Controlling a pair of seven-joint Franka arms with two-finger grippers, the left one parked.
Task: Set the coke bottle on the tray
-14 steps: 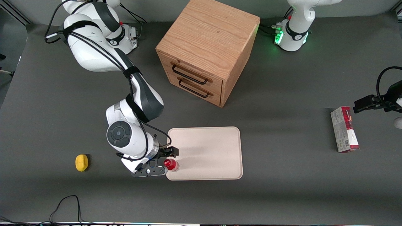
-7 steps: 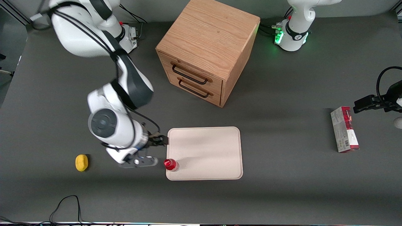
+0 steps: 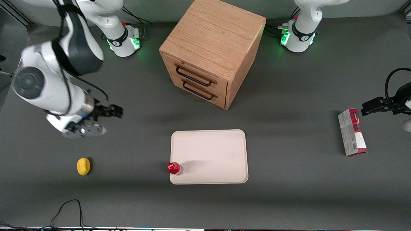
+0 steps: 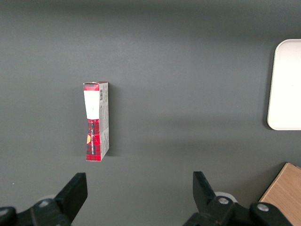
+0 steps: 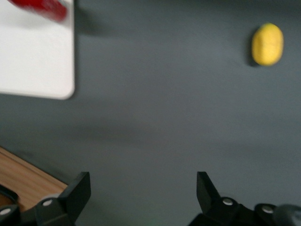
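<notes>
Going across the front view from the working arm's end: the gripper (image 3: 106,120) hangs above bare worktop (image 3: 289,199), jaws apart and holding nothing, and the right wrist view shows the gap between the fingers wide open. A bit nearer the camera there's a lemon (image 3: 83,166) lying on its own, nothing to do with the job as far as I can tell.

Then the tray (image 3: 212,150), flat on the worktop in front of the wooden drawer cabinet (image 3: 210,51). The coke bottle (image 3: 174,168) stands upright on it, right at the corner nearest the camera on the working arm's side, so just barely inside the rim. I'd call the placing done, though it's a marginal spot. The bottle sits well apart from the jaws, nearer the camera than they are.

At the parked arm's end lies a red-and-grey carton (image 3: 352,132), untouched.
</notes>
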